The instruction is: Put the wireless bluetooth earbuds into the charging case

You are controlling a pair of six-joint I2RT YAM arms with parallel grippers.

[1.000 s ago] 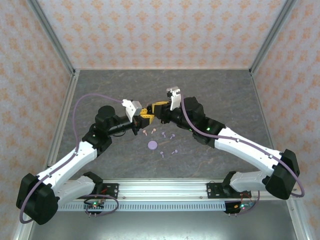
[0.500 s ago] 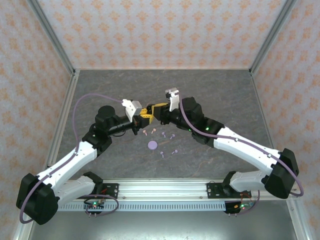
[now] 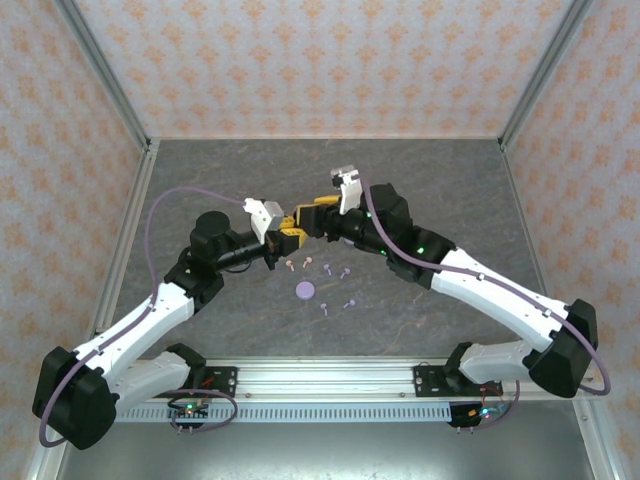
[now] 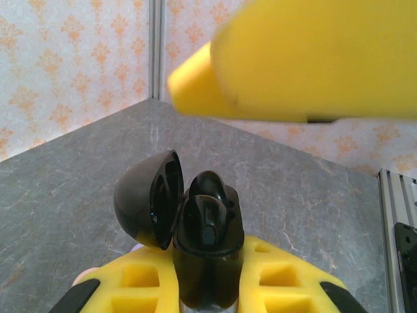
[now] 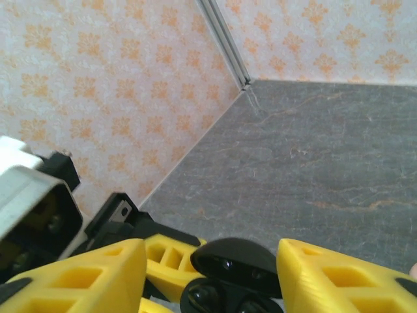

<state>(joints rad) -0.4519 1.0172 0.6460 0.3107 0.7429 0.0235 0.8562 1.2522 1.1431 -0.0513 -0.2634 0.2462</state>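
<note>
My left gripper [image 3: 287,234] is shut on a black charging case [image 4: 207,251], held upright above the table. Its domed lid [image 4: 144,201] hangs open to the left. A glossy black earbud [image 4: 210,218] sits in the case's mouth, and from the right wrist two dark buds [image 5: 210,301] show under the lid [image 5: 236,255]. My right gripper [image 3: 312,214] hovers just over the case, open, one yellow finger [image 5: 88,282] on each side and nothing held. Several pale lavender and pinkish earbuds [image 3: 327,269] lie on the grey table below.
A lavender round disc case [image 3: 305,290] lies among the loose buds. More buds rest nearer the front [image 3: 323,307]. The grey table [image 3: 450,190] is bare to the right and back. Patterned walls enclose the cell, and a metal rail [image 3: 320,385] runs along the near edge.
The right gripper's jaws have spread apart from slightly open to wider open, and it has shifted slightly up over the case. The left gripper keeps the case still.
</note>
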